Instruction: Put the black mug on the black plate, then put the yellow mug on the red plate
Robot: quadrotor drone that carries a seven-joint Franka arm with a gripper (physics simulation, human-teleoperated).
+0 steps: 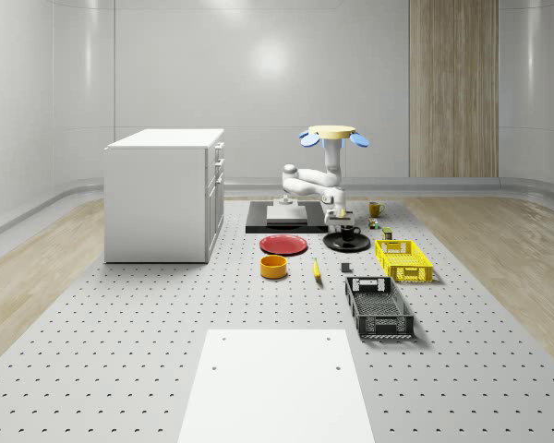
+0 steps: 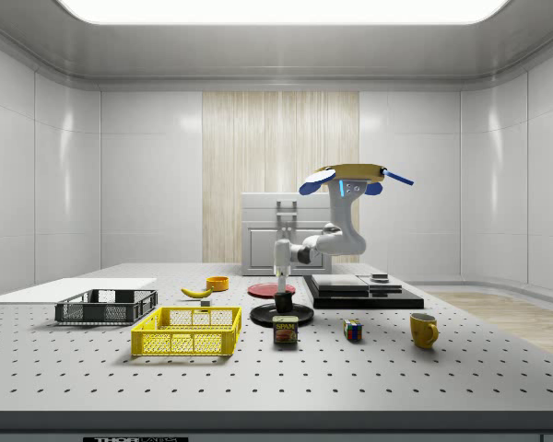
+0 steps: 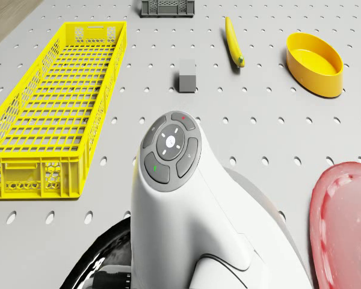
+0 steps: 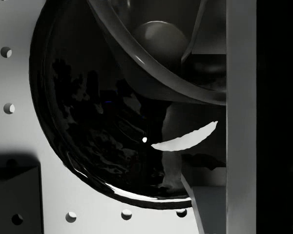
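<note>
Two gripper fingers (image 4: 241, 117) reach down at the small black mug (image 1: 348, 232), which sits on the shiny round black plate (image 1: 332, 244). I cannot tell if they squeeze it; the arm hides them. The arm (image 2: 350, 175) hovers above. The yellow mug (image 2: 424, 329) stands well apart.

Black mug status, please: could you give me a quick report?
Arm hovers over the black plate. Gripper down at the black mug, which sits on that plate. Yellow mug on the table, nothing blocking.

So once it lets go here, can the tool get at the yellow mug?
Probably yes: the yellow mug stands alone on open table, nothing near it, while the tool is down at the black mug.
</note>
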